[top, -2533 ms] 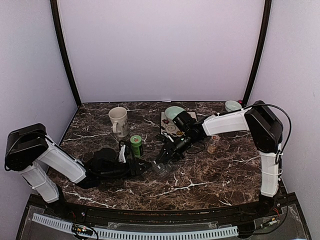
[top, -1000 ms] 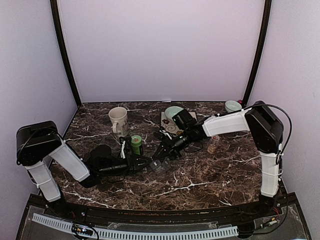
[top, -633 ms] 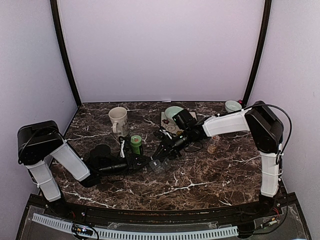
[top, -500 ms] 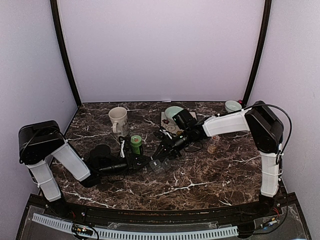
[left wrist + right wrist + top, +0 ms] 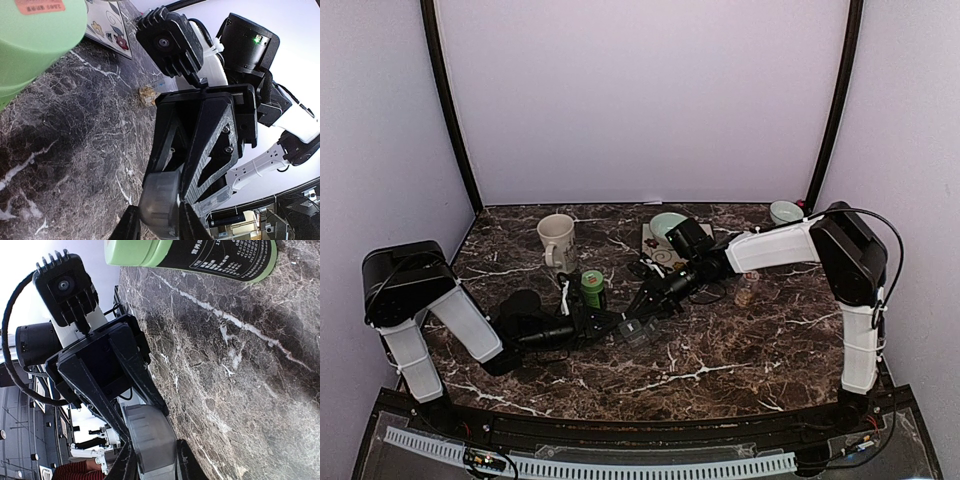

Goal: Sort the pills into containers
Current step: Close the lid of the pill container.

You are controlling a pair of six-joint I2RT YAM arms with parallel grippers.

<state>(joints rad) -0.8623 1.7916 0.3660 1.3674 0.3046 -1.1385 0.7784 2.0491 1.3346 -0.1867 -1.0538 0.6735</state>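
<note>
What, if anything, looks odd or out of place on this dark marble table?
The small dark grey plastic strip of compartments is the oddity: mid-table, the left gripper and the right gripper each clamp one end of it, pointing at each other. Nothing looks spilled; the cream mug and green-capped canister stand upright.
</note>
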